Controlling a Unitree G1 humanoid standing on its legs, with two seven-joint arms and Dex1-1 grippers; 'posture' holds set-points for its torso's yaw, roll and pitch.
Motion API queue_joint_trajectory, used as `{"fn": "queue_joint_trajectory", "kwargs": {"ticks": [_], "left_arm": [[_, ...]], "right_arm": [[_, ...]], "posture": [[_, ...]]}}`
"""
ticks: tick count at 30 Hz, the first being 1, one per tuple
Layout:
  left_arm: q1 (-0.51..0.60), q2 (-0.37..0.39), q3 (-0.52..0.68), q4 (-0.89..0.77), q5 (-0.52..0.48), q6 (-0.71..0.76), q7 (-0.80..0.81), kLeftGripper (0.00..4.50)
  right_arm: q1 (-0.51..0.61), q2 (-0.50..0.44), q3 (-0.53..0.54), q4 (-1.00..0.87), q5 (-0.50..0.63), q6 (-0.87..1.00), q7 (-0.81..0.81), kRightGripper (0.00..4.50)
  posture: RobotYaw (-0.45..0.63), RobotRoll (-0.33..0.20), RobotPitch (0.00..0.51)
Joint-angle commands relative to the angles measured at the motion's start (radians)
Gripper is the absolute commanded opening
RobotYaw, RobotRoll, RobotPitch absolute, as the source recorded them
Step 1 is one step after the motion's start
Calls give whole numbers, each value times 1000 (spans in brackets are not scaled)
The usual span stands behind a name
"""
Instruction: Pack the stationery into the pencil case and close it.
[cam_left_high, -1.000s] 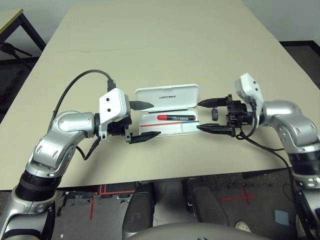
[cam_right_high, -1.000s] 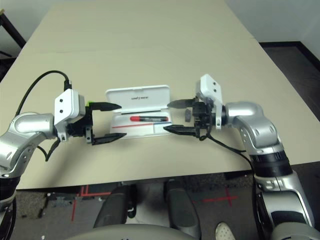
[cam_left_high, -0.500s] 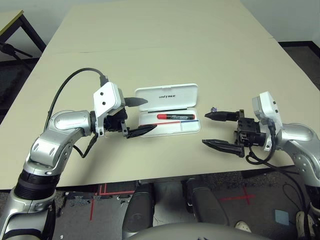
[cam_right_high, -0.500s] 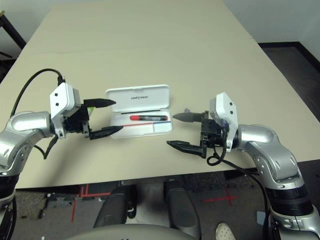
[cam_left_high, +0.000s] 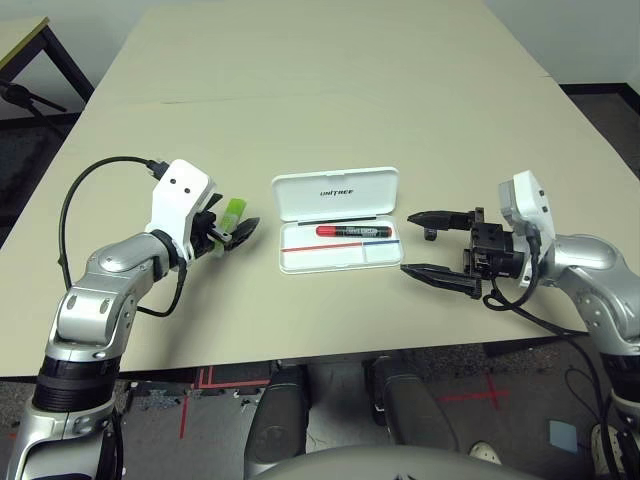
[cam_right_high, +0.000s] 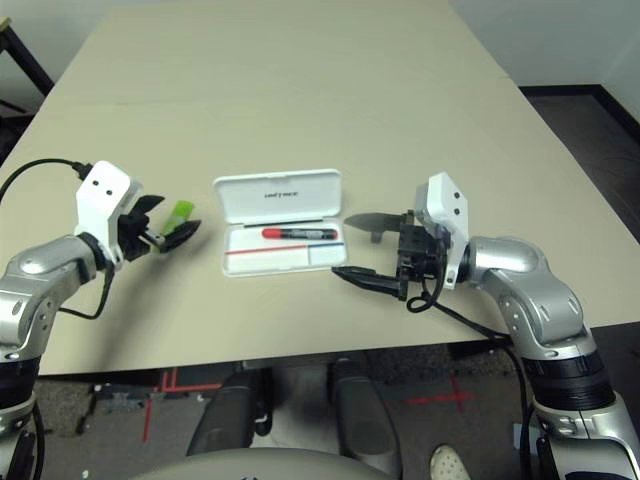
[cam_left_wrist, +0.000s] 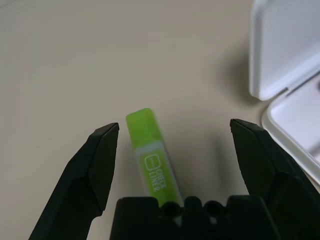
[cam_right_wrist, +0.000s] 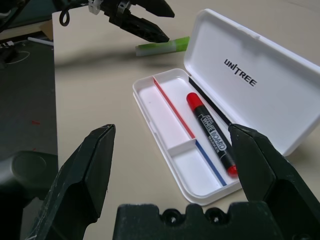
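The pencil case (cam_left_high: 300, 262) lies open on the counter (cam_left_high: 330, 110), between the two grippers; its hinge runs along the far side of the tray, and the raised lid (cam_left_high: 345, 196) carries the black UNITREE print; the red-ended marker (cam_left_high: 355, 231) lies in the tray's far, long compartment, roughly parallel to the hinge, between a black strip (cam_right_wrist: 212, 101) and the red-and-blue line (cam_right_wrist: 175, 110); a short divider (cam_right_wrist: 181, 147) splits the near side into a longer left compartment and a shorter right one; the lime-green highlighter (cam_left_wrist: 155, 165) is left of the case, on the counter, set at a slant; the left gripper (cam_left_wrist: 175, 124) has its jaws spread around it, with room between the highlighter and each jaw, so nothing is gripped; a strip of counter separates the highlighter from the case's left edge; on the right, the right gripper (cam_left_high: 407, 242) points toward the case with open jaws holding nothing, their tips near the tray's right edge; the small dark piece (cam_left_high: 430, 234) sits right of the case, just by the far jaw, which partly covers it, and whether they touch I cannot tell; the counter's near edge (cam_left_high: 330, 357) runs well apart from the tray, leaving a band of surface there; beyond the lid the counter stretches much farther, giving the widest room for moving.
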Motion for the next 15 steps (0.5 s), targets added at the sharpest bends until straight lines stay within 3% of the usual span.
{"fn": "queue_joint_trajectory", "kwargs": {"ticks": [1,15], "left_arm": [[2,-24,16,32,23,48,57,4500],[-14,-86,-3,229,83,8,125,4500]], "right_arm": [[1,-1,16,2,-10,-16,4,4485],[-6,-1,17,-5,-16,-15,-18,4485]], "posture": [[-81,0,161],[-105,0,165]]}}
